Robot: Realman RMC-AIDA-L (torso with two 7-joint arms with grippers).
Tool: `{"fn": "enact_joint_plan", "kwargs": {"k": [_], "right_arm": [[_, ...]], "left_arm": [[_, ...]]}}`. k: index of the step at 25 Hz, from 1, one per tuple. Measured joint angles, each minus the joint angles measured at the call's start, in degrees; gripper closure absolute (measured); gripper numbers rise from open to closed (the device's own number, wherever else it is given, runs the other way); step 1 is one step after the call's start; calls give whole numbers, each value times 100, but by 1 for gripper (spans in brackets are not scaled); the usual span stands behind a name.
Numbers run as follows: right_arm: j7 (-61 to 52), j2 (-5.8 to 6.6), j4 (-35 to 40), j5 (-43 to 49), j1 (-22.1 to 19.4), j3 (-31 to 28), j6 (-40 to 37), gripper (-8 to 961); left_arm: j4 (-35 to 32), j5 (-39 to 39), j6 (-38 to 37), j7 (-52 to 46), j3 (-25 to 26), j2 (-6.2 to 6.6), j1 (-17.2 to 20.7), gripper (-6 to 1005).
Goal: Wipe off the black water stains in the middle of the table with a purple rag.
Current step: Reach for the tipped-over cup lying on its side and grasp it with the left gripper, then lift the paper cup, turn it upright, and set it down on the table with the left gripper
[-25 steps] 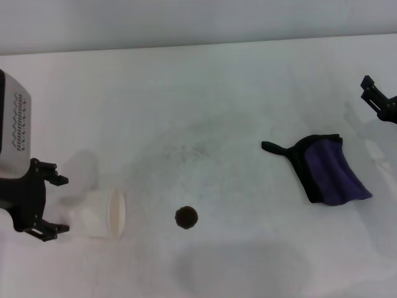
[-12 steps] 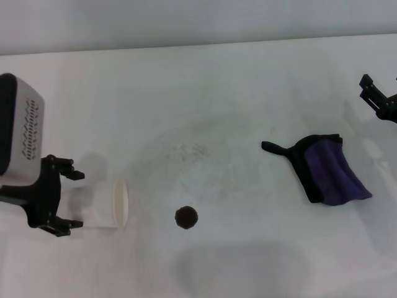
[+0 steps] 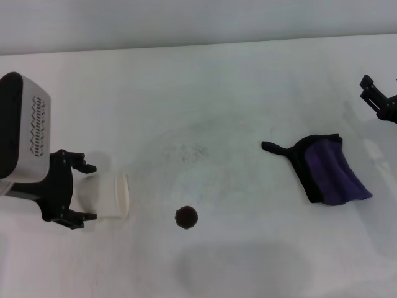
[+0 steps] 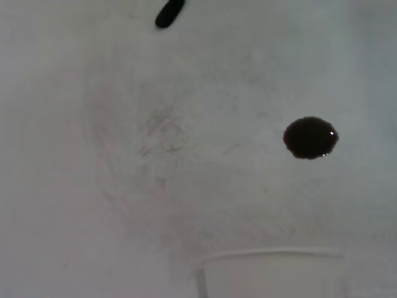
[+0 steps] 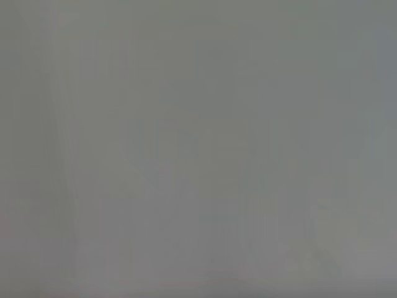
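While the left gripper's [image 3: 82, 193] fingers spread around a cup [image 3: 110, 195], the purple rag [image 3: 327, 167] lies crumpled.

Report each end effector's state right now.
Left end effector: open, fingers on either side of the white cup lying on its side.
Right end effector: at the table's right edge, holding nothing; open.

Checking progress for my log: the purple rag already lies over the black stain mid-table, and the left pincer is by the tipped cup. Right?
Not quite. The head view shows the purple rag lying apart from the black stain, toward the robot's right, leaving the stain uncovered. The left pincer is indeed at the tipped cup.
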State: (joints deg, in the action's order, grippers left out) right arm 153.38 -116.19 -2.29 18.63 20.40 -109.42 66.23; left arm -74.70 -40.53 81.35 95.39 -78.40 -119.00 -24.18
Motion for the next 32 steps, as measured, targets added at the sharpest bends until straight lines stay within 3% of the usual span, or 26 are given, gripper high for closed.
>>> {"fn": "enact_joint_plan", "kwargs": {"k": [14, 22, 27, 32], "right_arm": [[13, 0, 0, 19, 8, 0, -23, 81], [47, 0, -13, 55, 32, 3, -22, 81], [56, 4, -41, 60, 43, 8, -3, 81], [62, 27, -54, 62, 44, 9, 7, 81]], "left_arm": [[245, -182, -266, -23, 12, -9, -15, 265], [-166, -1517, -882, 137, 485, 0, 345, 367], [13, -2750, -1395, 693, 539, -10, 723, 411], [665, -4051, -1700, 1317, 552, -8, 897, 436]]}}
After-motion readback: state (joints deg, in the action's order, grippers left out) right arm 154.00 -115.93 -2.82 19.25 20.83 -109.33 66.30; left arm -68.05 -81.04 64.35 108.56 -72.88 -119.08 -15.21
